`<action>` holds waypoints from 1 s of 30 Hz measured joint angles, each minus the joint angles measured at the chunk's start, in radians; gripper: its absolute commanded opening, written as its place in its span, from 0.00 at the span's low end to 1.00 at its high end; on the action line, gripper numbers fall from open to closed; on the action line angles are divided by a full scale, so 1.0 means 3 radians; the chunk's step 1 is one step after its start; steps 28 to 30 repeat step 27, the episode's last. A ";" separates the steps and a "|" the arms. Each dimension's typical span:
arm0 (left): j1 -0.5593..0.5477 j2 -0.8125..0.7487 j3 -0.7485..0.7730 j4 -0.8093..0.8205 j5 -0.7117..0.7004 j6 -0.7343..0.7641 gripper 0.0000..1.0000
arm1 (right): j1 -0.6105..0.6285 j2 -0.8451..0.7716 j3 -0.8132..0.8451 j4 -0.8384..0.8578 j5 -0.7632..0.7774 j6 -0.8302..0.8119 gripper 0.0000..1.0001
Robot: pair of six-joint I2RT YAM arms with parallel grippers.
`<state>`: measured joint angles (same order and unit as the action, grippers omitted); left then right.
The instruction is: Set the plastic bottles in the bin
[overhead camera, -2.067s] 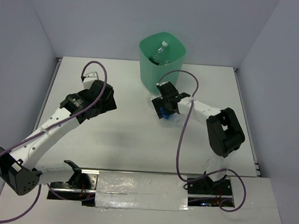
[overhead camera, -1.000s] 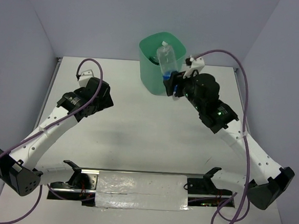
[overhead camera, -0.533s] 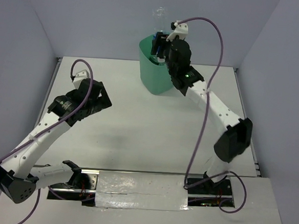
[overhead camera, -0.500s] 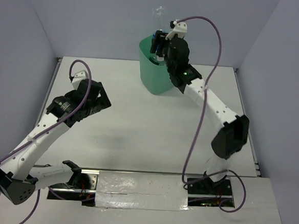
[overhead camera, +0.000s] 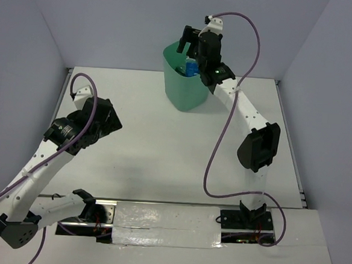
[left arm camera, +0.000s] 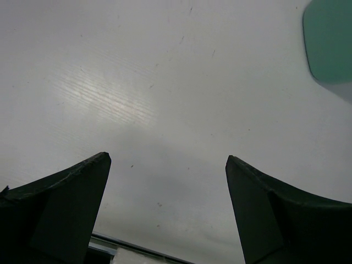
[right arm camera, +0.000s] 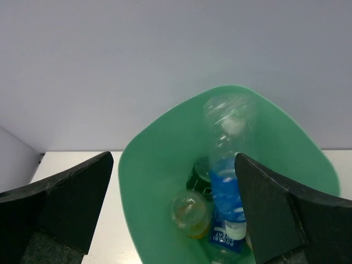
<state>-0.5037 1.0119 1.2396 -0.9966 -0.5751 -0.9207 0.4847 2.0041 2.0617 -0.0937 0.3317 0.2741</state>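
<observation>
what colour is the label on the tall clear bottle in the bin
Blue, on the bottle inside the bin; clearest in the right wrist view.

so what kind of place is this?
Probably a lab test cell: white table boxed by plain walls, left arm and right arm bolted to its near edge, one bin holding bottles.

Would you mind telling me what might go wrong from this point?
1. The blue bottle stands tall in the bin, its top blurred near the rim; it may bounce or tip out.
2. The right tool hangs open over the bin, so pulling back low could clip the rim and shift it.
</observation>
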 measured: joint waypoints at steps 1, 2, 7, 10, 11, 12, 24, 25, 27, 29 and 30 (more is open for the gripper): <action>0.0004 -0.0001 0.0008 -0.0011 -0.0013 0.0003 0.99 | 0.0000 -0.0023 0.0000 -0.0045 -0.0014 0.0009 1.00; 0.0008 0.0000 0.0017 -0.0019 -0.0018 0.0006 0.99 | 0.0000 -0.0050 0.0000 -0.0100 -0.0020 0.0010 1.00; 0.0017 0.0000 0.0100 -0.0032 -0.0072 0.0022 0.99 | -0.0001 -0.0346 -0.0010 -0.0570 -0.0008 0.0046 1.00; 0.0025 0.0001 0.0174 -0.0031 -0.0136 0.0052 0.99 | -0.0015 -0.0785 -0.0188 -0.0882 -0.0010 0.0086 1.00; 0.0032 0.0003 0.0202 -0.0029 -0.0160 0.0086 0.99 | -0.0025 -0.1017 -0.0345 -0.0978 -0.0004 0.0103 1.00; 0.0034 0.0004 0.0221 -0.0020 -0.0177 0.0098 0.99 | -0.0038 -0.1249 -0.0511 -0.1058 0.0022 0.0121 1.00; 0.0076 0.0134 0.0258 0.0374 -0.0141 0.0275 0.99 | -0.0098 -0.3323 -0.3113 -0.1719 0.0314 0.0427 1.00; 0.0076 0.0160 0.0254 0.0398 -0.0120 0.0275 0.99 | -0.0098 -0.3343 -0.3243 -0.1768 0.0318 0.0456 1.00; 0.0078 0.0216 0.0229 0.0462 -0.0065 0.0275 0.99 | -0.0098 -0.3389 -0.3441 -0.1853 0.0329 0.0511 1.00; 0.0078 0.0216 0.0229 0.0462 -0.0065 0.0275 0.99 | -0.0098 -0.3389 -0.3441 -0.1853 0.0329 0.0511 1.00; 0.0078 0.0216 0.0229 0.0462 -0.0065 0.0275 0.99 | -0.0098 -0.3389 -0.3441 -0.1853 0.0329 0.0511 1.00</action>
